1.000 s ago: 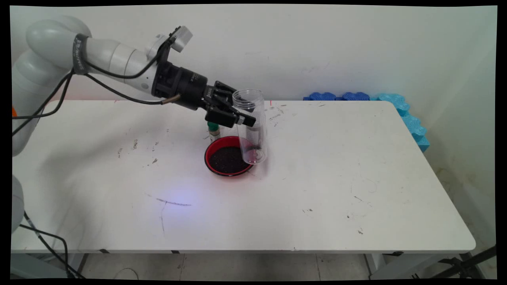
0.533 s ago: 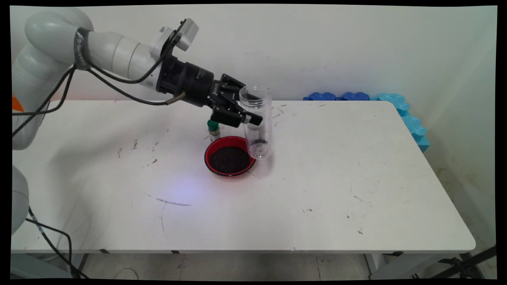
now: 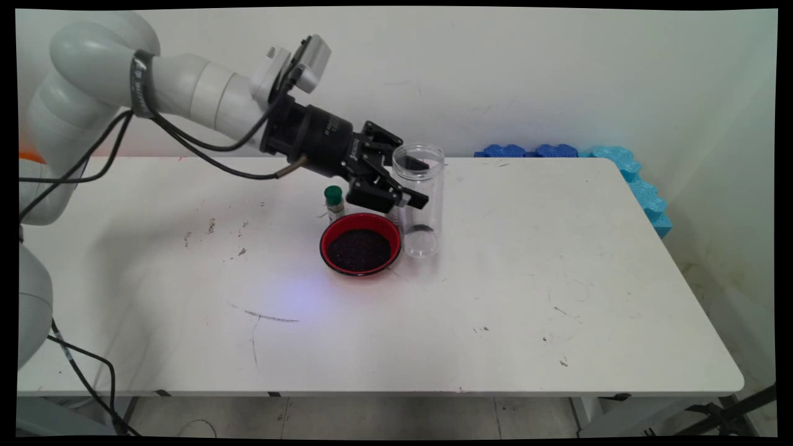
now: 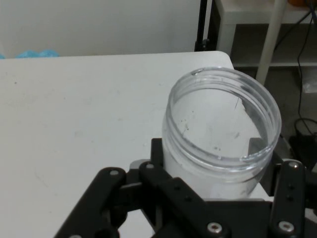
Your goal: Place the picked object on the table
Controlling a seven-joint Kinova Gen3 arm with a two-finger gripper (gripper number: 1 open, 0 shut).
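Observation:
My gripper is shut on a clear plastic jar, gripping it around its upper body. The jar is upright with its open mouth up, its base well above the table, right of a red bowl filled with dark grains. A few dark grains lie in the jar's bottom. In the hand view the jar's open rim is right of centre, with my gripper clasping it from both sides. A small bottle with a green cap stands just behind the bowl.
Blue foam pieces line the table's far right corner and right edge. The white table carries scuffs and scattered specks. Black cables hang from the arm at the left.
The jar has moved right, from in front of the bowl's right edge to beside it, still in the air, and turned from tilted to upright. The gripper stays shut on it.

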